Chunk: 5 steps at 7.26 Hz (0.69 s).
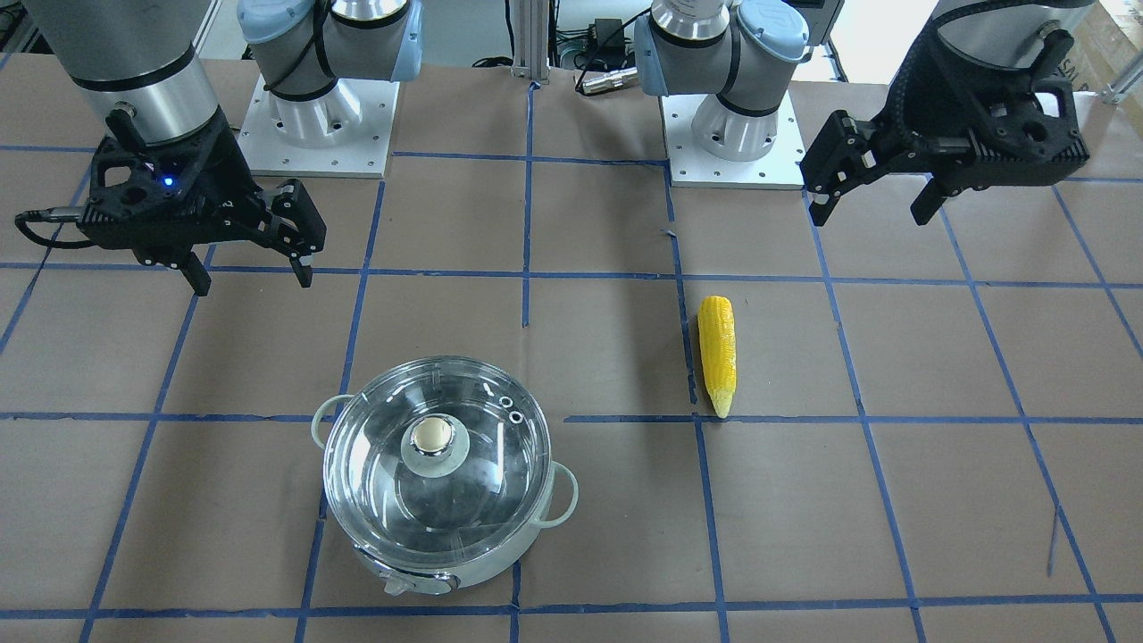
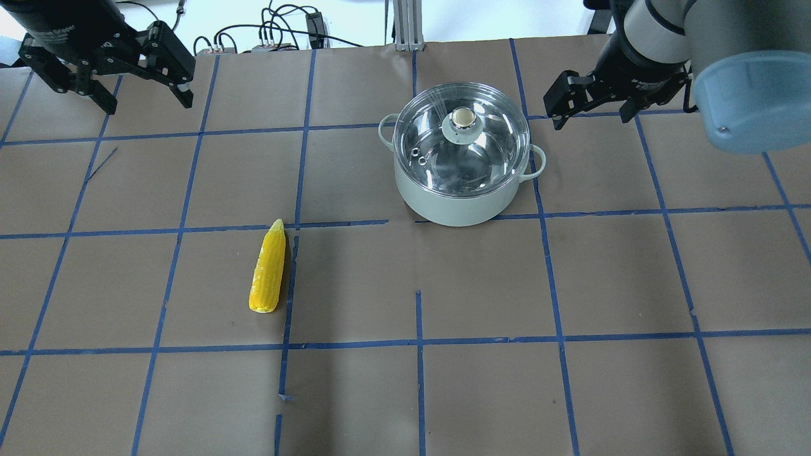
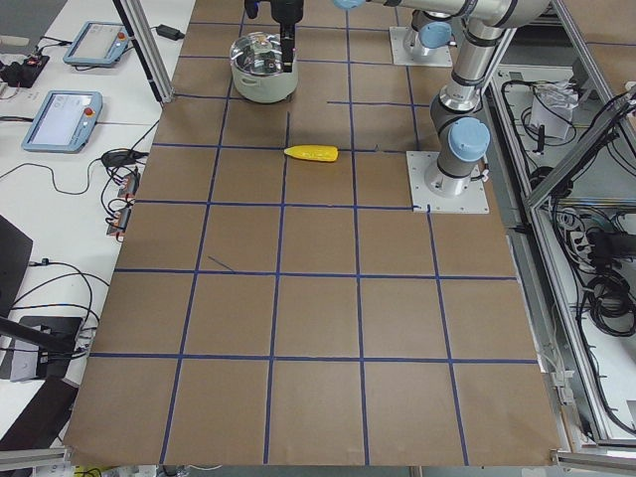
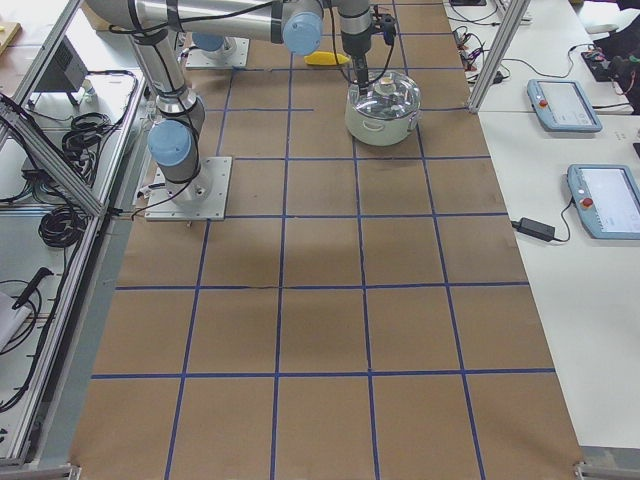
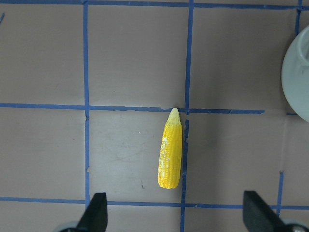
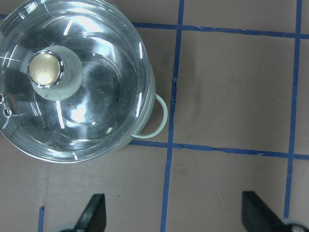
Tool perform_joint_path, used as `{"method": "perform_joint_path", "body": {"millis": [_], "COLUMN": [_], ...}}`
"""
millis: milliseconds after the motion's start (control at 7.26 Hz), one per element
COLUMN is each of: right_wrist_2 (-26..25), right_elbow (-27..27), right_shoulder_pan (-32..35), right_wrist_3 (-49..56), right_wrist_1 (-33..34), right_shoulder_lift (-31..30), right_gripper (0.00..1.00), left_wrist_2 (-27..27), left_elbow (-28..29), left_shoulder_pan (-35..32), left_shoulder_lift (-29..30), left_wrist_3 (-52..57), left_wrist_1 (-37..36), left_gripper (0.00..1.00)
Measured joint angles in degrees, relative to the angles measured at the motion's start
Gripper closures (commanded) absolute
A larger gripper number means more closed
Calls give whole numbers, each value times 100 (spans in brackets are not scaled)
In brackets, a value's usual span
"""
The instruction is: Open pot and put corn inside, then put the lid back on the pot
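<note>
Left gripper (image 2: 147,101) & right gripper (image 2: 592,117) both spread wide, nothing held. Lid (image 2: 443,155) sits on the pot (image 2: 453,202). Corn (image 2: 268,268) lies on the table (image 2: 481,380), well apart from it, on the left arm's side. My worry: the knob (image 2: 463,116) is small & smooth, so an off-centre pinch could tilt or drop the glass, or drag the pot. Corn's round, may roll when pinched. I've got room btwn pot & corn to park the lid.

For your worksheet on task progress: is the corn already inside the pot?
No, the corn lies on the table, well apart from the pot, whose lid is on.
</note>
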State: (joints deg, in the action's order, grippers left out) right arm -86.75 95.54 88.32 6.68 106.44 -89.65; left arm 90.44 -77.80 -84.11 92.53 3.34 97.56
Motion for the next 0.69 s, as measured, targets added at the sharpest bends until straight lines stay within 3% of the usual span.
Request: {"method": "perform_joint_path", "body": {"millis": [688], "right_wrist_2": [-6], "right_elbow": [0], "right_shoulder_pan": [-4], "right_wrist_3": [5], "right_wrist_1": [0], "right_shoulder_lift": [0], "right_gripper": [0], "left_wrist_2": [-16], "left_elbow": [-74], "left_shoulder_pan": [-54], "left_shoulder_lift": [64], "left_wrist_3": [63], "left_wrist_1": [-13], "left_gripper": [0]}}
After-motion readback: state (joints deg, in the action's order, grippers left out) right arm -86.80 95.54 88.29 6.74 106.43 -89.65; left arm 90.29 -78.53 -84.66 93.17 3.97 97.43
